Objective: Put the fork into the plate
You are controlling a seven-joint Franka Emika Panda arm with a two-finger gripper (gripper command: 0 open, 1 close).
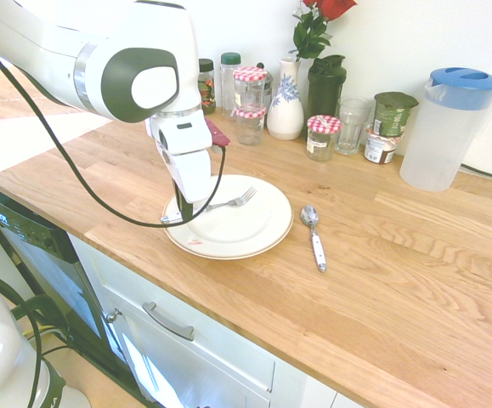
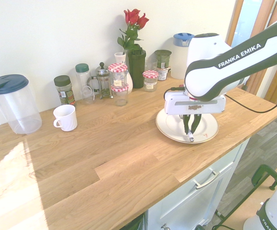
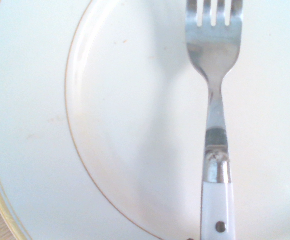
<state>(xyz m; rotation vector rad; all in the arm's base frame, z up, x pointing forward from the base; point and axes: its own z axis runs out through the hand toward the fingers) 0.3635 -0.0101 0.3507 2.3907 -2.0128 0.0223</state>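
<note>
kitchen: a wooden worktop [image 1: 381,289] of pale, striped boards ran along a plain white wall [image 1: 381,42], a working surface with storage below and its centre left to the tableware.
far left, below: a black-fronted appliance [image 1: 33,234] sat under the worktop beside a white drawer with a curved handle [image 1: 167,321].
pincer: it [image 1: 184,218] was closed on the fork's handle, pointing down over the near-left part of the plate, probably so the tines could go in over the middle.
fork: its silver tines [image 1: 246,197] reached over the plate's inner part; whether they touched it could not be told.
plate: cream, thin-rimmed [image 1: 267,237], it lay flat near the front edge, likely for easy reach.
step: lowering or letting go seemed due; a high release might have made the fork clatter or slide.
back row: jars with checked lids [image 1: 250,89] and a vase [image 1: 285,110] of red roses [image 1: 334,8] stood by the wall, presumably out of the way.
spoon: it [image 1: 317,242] lay apart, right of the plate, like part of a place setting.
far right: a blue-lidded pitcher [image 1: 451,127] stood upright.
</note>
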